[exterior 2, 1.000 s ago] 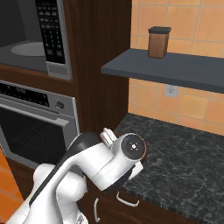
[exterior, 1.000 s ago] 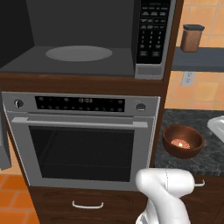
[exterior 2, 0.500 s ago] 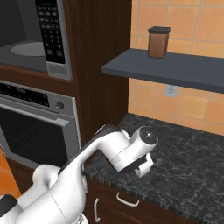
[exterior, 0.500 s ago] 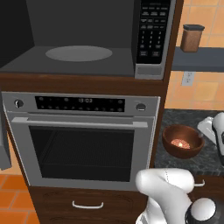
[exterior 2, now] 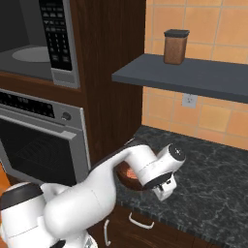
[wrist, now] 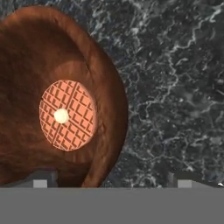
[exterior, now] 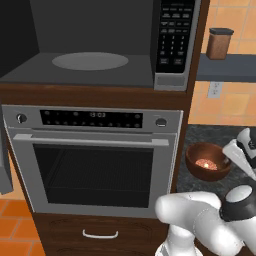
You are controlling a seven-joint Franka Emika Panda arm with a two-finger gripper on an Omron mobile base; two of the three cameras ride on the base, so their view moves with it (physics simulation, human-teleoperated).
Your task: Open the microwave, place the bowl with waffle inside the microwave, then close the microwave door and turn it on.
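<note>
The microwave (exterior: 90, 45) stands open, its round grey turntable (exterior: 90, 61) bare and its keypad (exterior: 172, 37) at the right. The door hangs swung out at the left, its grey edge (exterior: 4, 167) at the frame's border. The reddish-brown bowl (wrist: 39, 52) sits on the dark stone counter right of the oven, with the small round waffle (wrist: 67, 114) in its middle. My gripper (wrist: 112, 180) hovers open just above the bowl's right rim: one fingertip (wrist: 41, 180) is over the inside, the other over the counter. From the base, the bowl (exterior: 207, 161) lies beside the gripper (exterior: 240, 156).
A silver wall oven (exterior: 92, 160) with a bar handle is built in below the microwave. A brown canister (exterior 2: 174, 47) stands on the grey shelf (exterior 2: 189, 77) above the counter (exterior 2: 213, 184). My arm hides most of the bowl (exterior 2: 127, 173) in the right base view.
The arm has swung out to the right, carrying the hand a little way from beside the bowl to just over its right rim. The bowl and microwave have not moved.
</note>
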